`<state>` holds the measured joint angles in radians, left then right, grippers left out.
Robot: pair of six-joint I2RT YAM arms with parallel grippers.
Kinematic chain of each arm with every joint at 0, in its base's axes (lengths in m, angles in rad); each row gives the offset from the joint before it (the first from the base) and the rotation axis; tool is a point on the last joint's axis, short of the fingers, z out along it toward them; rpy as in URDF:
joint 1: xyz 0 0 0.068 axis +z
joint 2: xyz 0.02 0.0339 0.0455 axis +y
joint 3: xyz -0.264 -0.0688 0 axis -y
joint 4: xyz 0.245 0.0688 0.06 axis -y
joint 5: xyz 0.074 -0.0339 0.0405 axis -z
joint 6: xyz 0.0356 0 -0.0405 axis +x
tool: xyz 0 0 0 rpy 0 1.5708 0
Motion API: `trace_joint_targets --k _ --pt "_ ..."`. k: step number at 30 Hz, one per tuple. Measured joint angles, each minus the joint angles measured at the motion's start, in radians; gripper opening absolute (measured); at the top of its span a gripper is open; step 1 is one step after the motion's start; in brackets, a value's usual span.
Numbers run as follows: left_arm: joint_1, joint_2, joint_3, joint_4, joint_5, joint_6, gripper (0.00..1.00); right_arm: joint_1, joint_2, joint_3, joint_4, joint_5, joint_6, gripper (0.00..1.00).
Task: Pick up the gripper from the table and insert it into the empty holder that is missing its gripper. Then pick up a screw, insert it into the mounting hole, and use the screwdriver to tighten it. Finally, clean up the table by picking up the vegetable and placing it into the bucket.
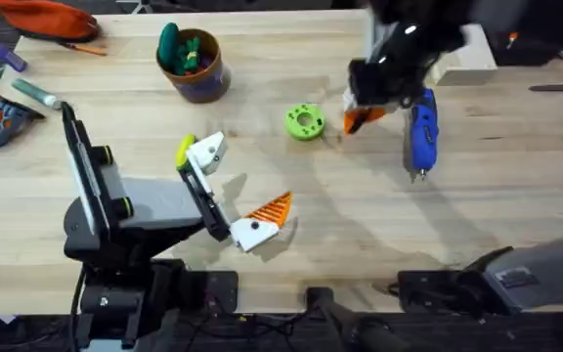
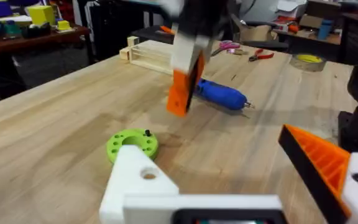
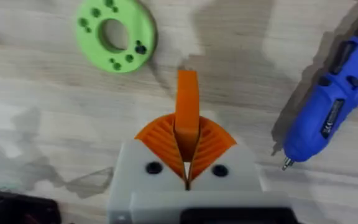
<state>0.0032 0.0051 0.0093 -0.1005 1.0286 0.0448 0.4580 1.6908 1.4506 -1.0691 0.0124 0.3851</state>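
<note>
Far right of centre on the worktop (image 1: 291, 210), the right arm reaches in from the upper right and hangs its right gripper (image 1: 365, 115) just above the wood, dark and blurred under the overhead camera. Its jaws are pressed together on the gripper (image 3: 187, 109), a small orange ribbed wedge that stands upright between the two orange pads (image 3: 160, 134), its tip poking beyond them. Just right of it lies the screwdriver (image 1: 422, 130), bright blue and pen-shaped, its thin metal tip toward the near edge; a dark label on its body carries print too small to read.

The left arm is folded low at the near left, forearm stretched toward the middle. The left gripper (image 1: 233, 191) has its jaws wide apart: the far side is the holder (image 1: 206, 152), a bare white wedge with a mounting hole, and the near side a white mount bearing an orange ribbed finger (image 1: 272, 207). A lime-green disc with holes (image 1: 304, 121) sits between the holder and the held wedge, clear of both. At the far left the bucket (image 1: 203, 78), tan-rimmed with a dark blue-purple side, holds a dark green toy (image 1: 169, 44). The yellow-green vegetable (image 1: 184, 152) lies just left of the holder.
</note>
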Motion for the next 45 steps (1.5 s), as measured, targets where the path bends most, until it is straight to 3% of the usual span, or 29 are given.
trace_joint_targets --k 10,12,13,18,22,23,30,32,33,38,45 --pt "0.000 0.000 0.000 0.000 0.000 0.000 0.985 0.016 -0.304 -0.032 0.136 -0.123 0.000 0.016" --pt "0.000 0.000 0.000 0.000 0.000 0.000 0.985 0.016 -0.348 -0.090 0.207 -0.192 0.002 0.016" --pt "0.000 0.000 0.000 0.000 0.000 0.000 0.985 0.007 -0.400 -0.200 0.305 -0.307 0.017 0.016" --pt "0.000 0.000 0.000 0.000 0.000 0.000 0.985 -0.052 -0.435 -0.387 0.477 -0.558 0.047 0.016" --pt "0.000 0.000 0.000 0.000 0.000 0.000 0.985 -0.124 -0.435 -0.523 0.660 -0.790 0.075 0.015" --pt "0.000 0.000 0.000 0.000 0.000 0.000 0.985 -0.172 -0.434 -0.599 0.775 -0.935 0.094 0.014" --pt "0.000 0.000 0.000 0.000 0.000 0.000 0.985 -0.218 -0.395 -0.680 0.939 -1.207 0.109 0.013" --pt "0.000 0.000 0.000 0.000 0.000 0.000 0.985 -0.218 -0.365 -0.687 0.975 -1.269 0.109 0.013" --pt "0.000 0.000 0.000 0.000 0.000 0.000 0.985 -0.218 -0.298 -0.693 1.026 -1.357 0.111 0.013" --pt "0.000 0.000 0.000 0.000 0.000 0.000 0.985 -0.218 -0.168 -0.695 1.121 -1.473 0.116 0.013" --pt "0.000 0.000 0.000 0.000 0.000 0.000 0.985 -0.205 -0.024 -0.695 1.219 -1.521 0.117 0.013"
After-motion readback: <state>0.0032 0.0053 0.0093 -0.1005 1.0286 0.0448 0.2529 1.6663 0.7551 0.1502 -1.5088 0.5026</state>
